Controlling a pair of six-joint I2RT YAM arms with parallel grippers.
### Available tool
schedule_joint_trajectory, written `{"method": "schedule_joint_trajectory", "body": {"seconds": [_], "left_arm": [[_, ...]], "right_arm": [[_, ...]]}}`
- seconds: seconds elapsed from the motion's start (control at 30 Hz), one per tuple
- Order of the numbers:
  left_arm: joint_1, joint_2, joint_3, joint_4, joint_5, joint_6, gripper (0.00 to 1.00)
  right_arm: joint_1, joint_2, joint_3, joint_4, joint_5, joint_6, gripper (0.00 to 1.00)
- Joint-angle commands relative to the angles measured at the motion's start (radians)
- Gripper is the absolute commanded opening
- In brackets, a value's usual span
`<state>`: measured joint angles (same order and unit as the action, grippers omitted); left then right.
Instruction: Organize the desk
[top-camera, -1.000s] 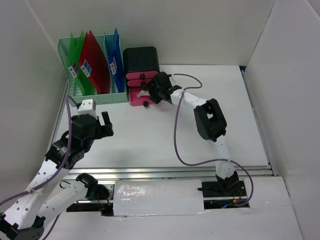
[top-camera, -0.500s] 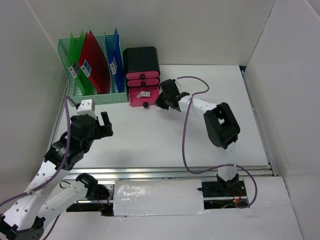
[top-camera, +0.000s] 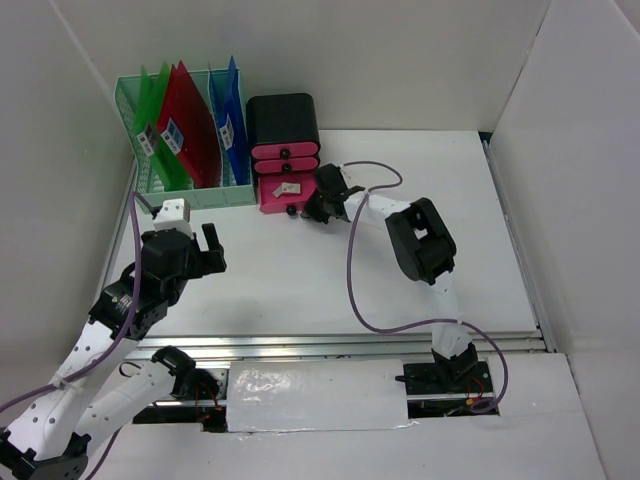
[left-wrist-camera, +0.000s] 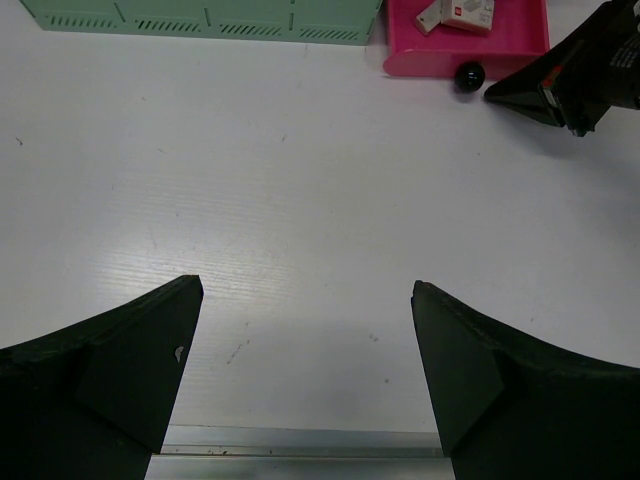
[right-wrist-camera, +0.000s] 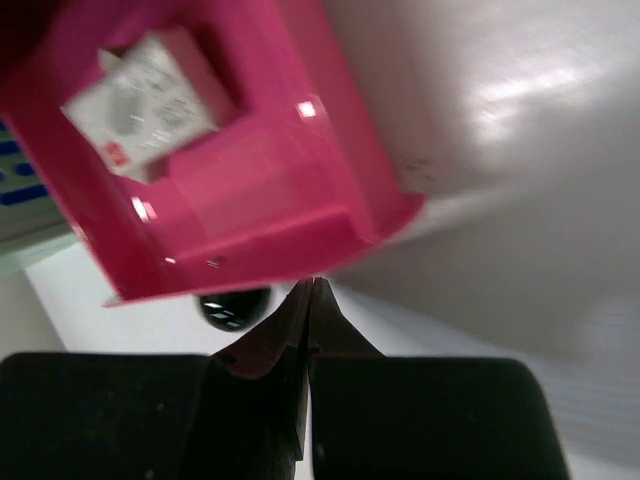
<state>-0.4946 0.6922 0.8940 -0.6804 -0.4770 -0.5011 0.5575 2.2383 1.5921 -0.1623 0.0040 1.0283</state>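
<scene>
Broadly, the white surface (top-camera: 300, 275) takes up the middle of the overhead view, shut in by white panels on the left, back and right, with a silver rail (top-camera: 350, 346) along its near edge. At its back left corner stands a mint-green file rack (top-camera: 195, 197) with green, red and blue folders leaning in its slots. Just beside the rack on the right is a small black drawer box (top-camera: 283, 118) with pink fronts. Its bottom pink drawer (left-wrist-camera: 470, 52) stands open and juts onto the surface, a small white box with a red mark (left-wrist-camera: 468, 12) lying inside and a round black knob (left-wrist-camera: 467, 76) on its front. The right hand (right-wrist-camera: 308, 290) lies low at the drawer's front right corner, its fingers pressed flat together with nothing between them, the tips just beside the knob; whether they touch it cannot be told. From above, this hand covers part of the drawer's front edge. The right arm's black elbow (top-camera: 422, 240) hangs over the right half of the surface, and a purple cable (top-camera: 355, 290) loops from it down to the rail. The left hand (left-wrist-camera: 305, 300) is over bare surface near the front left, fingers spread wide and holding nothing, well apart from the drawer.
</scene>
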Motion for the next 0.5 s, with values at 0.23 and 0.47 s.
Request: {"method": "schedule_joint_trajectory", "body": {"seconds": [0.23,0.47], "left_arm": [[-0.004,-0.003,-0.003,0.025,-0.011,0.004,1.00],[-0.005,0.000,-0.003,0.028,-0.005,0.006,1.00]], "right_arm": [[-0.008,0.112,0.196,0.107,-0.027,0.073,0.00],[-0.033,0.169,0.273,0.110,-0.039,0.122,0.00]]}}
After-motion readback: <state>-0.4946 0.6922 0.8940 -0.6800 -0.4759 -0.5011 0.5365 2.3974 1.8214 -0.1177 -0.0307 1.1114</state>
